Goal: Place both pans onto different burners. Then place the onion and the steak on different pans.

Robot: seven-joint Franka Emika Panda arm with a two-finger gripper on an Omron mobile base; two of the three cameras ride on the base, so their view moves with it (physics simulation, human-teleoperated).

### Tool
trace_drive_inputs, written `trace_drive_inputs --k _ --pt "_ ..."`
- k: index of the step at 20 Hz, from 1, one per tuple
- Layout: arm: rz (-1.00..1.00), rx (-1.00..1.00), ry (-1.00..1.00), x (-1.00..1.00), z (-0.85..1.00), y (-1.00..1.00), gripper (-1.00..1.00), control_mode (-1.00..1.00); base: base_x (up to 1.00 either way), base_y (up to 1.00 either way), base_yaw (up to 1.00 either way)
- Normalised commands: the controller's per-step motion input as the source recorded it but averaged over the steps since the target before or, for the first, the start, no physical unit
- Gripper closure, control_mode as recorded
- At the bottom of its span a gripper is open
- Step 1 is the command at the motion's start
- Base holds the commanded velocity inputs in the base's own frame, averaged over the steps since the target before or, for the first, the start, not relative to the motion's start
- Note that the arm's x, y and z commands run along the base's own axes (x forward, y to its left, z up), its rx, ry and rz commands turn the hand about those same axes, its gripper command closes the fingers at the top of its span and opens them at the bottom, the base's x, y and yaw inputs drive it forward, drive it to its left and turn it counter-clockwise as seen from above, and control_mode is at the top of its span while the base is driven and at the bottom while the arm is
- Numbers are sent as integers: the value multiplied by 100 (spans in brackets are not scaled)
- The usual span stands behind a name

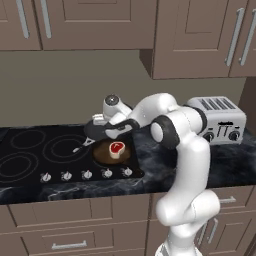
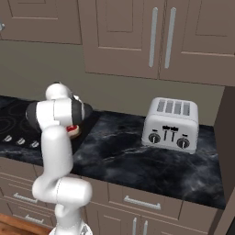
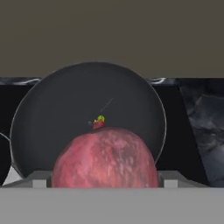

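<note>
Looking from biggest to smallest, brown cupboards [image 1: 95,22] hang on the wall over the dark marble tabletop [image 2: 137,156], and more cupboard doors and drawers sit under it. A black cooktop [image 1: 30,155] lies flat in the tabletop, with ring-shaped burners [image 1: 62,147] printed on it and 5 small silver knobs [image 1: 87,174] in a row along its front edge. 1 silver toaster [image 2: 171,124] with 4 slots stands on the tabletop, well apart from the cooktop, to the right of it.

The white arm bends over the right end of the cooktop and hides part of it in the right base view.

I count 2 pans. The dark pan [image 3: 87,113] sits on the cooktop at the back. The brown pan [image 1: 102,152] sits just in front of it, near the knobs. 1 steak [image 1: 117,148] lies flat in the brown pan.

1 onion [image 3: 105,157] is pinkish-red and round. The gripper [image 1: 97,131] is clamped on the onion, 1 finger on each side, and hangs over the dark pan. In the hand view the onion covers the near part of that pan. I cannot tell if the onion touches the pan.
</note>
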Motion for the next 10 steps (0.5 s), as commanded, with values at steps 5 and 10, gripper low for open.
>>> trace_drive_inputs --k 5,10 --pt "0 -2 0 30 -36 16 100 -100 0 0 0" --pt "0 -6 0 21 -39 7 100 -100 0 0 0"
